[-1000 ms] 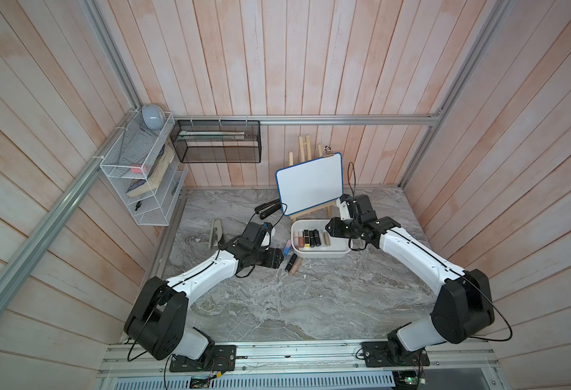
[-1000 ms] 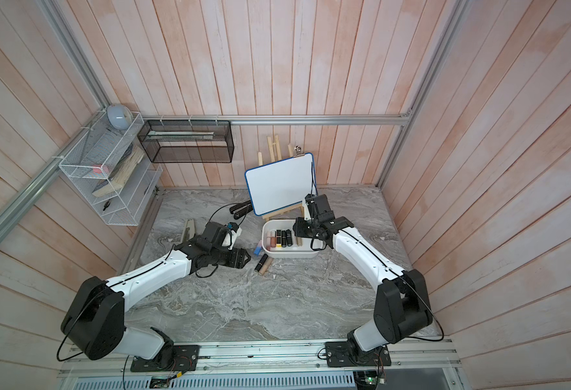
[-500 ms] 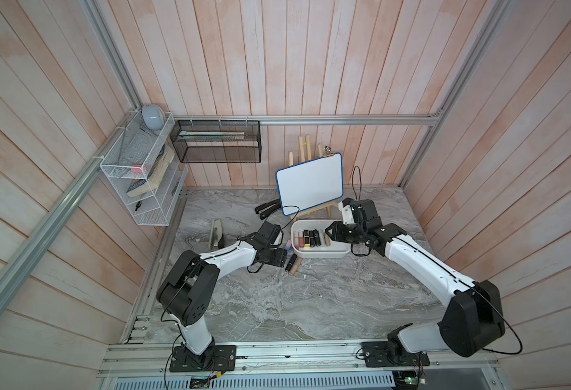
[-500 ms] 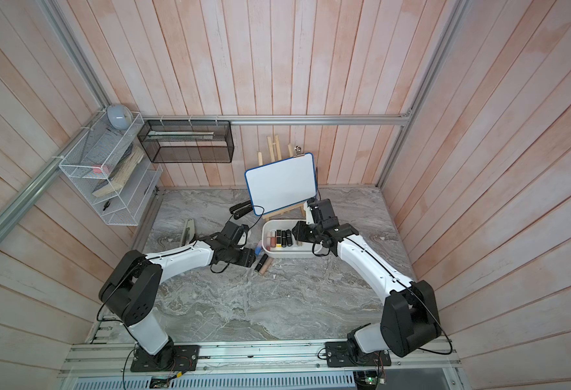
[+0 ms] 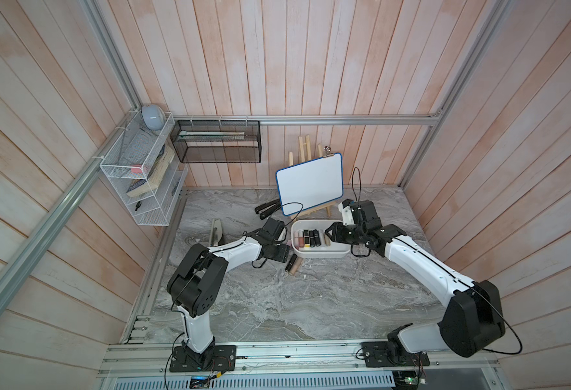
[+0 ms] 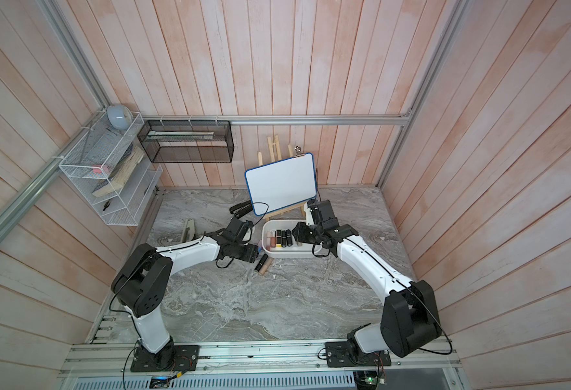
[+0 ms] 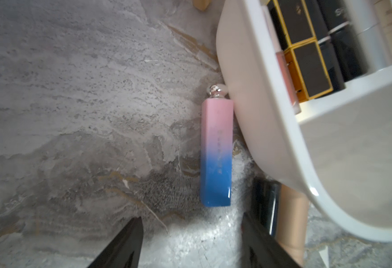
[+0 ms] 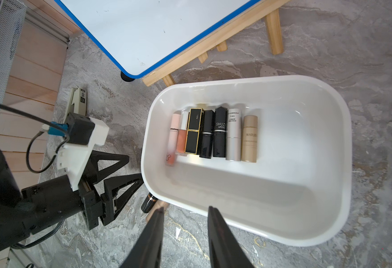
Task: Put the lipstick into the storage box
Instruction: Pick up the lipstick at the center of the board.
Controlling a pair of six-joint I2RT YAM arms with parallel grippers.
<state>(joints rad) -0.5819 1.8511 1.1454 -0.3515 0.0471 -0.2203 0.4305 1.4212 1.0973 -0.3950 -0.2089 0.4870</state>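
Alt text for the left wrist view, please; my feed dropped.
A pink-to-blue lipstick lies on the marble table beside the outer wall of the white storage box, just ahead of the open left gripper. Other lipsticks lie inside the box.

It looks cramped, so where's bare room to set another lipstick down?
Inside the box, the floor between the lipstick row and the wall by the right arm is bare. The table between box and front rail is open too. It's crowded between the box and the left gripper: three loose lipsticks lie there.

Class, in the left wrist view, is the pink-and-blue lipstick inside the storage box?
No, the pink-and-blue lipstick lies on the tabletop beside the storage box.
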